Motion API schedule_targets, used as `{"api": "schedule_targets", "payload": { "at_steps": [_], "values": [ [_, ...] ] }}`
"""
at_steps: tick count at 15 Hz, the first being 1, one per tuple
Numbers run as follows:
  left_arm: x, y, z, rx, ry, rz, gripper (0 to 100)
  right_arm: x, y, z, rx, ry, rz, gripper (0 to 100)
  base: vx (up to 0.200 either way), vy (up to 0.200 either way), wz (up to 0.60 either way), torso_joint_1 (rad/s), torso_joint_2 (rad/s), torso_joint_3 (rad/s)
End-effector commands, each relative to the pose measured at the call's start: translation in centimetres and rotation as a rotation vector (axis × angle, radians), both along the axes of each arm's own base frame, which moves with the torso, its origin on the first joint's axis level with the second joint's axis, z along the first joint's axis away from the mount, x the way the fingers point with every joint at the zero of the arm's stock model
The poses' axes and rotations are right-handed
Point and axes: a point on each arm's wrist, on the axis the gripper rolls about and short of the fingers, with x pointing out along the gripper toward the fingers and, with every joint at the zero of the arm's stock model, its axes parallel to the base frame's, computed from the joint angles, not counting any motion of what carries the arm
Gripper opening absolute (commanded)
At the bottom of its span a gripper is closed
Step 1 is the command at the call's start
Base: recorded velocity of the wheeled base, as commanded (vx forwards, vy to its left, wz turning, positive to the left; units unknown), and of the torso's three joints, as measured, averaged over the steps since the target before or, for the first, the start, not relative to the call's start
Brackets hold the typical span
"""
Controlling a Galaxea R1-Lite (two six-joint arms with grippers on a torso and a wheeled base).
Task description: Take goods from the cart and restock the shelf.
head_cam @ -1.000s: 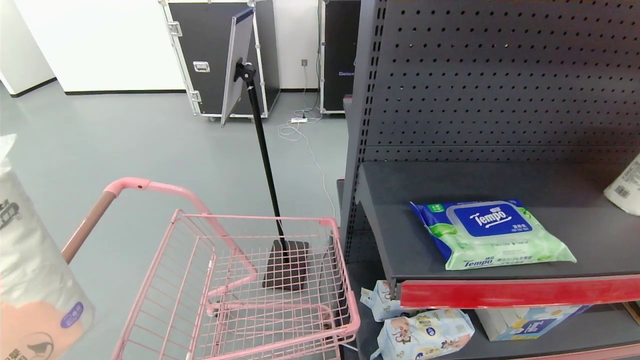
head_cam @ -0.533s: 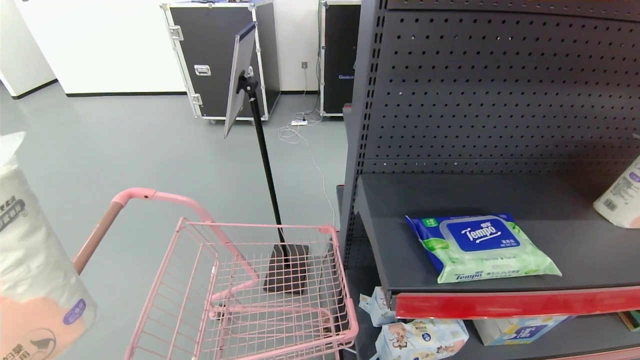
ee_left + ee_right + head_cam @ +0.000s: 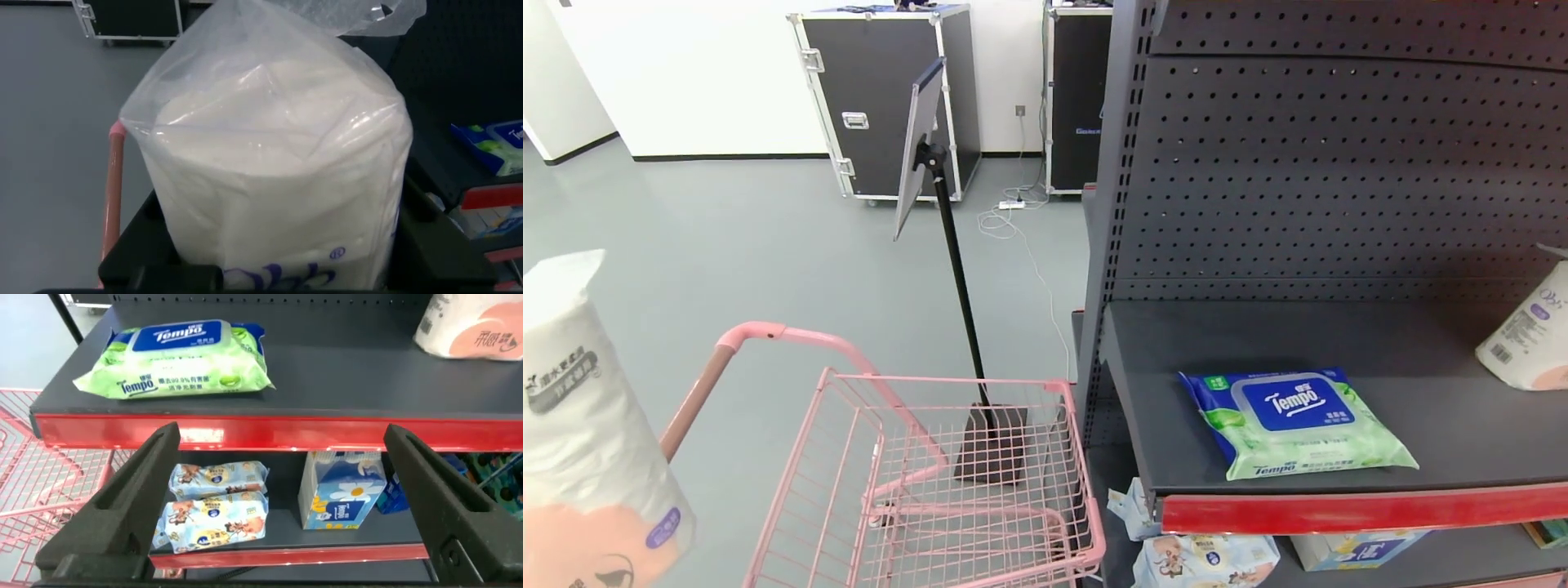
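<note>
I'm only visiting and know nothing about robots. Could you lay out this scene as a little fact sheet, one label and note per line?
Setting: dark shelf with a pink cart to its left
Left jaws: shut on a wrapped paper roll pack, beside the cart's handle
Right jaws: open, empty, facing the shelf's red front edge
Upper board: wet wipes pack lying flat; second paper roll at far right
Lower board: small packs and a box
</note>
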Motion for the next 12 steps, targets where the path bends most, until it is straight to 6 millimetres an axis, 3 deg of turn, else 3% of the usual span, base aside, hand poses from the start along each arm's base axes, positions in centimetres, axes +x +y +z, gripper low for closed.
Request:
{"api": "schedule_targets", "payload": {
  "at_steps": [1,3,12],
  "values": [
    [0.17,0.01,-0.22,0.006,0.012,0.0,0,0.01,0.0,0.0,-0.001,0.001,0.0,100,0.0,0.0,0.0,0.036,-0.12,-0.036],
    [0.39,0.03,-0.48,0.008,0.025,0.0,0,0.01,0.0,0.0,-0.001,0.001,0.0,100,0.0,0.0,0.0,0.0,0.0,0.0],
    [0.66,0.05,-1.13,0.03,0.047,-0.001,0,0.01,0.0,0.0,-0.002,0.001,0.0,100,0.0,-0.2,0.0,0.005,0.0,0.0]
  ]
}}
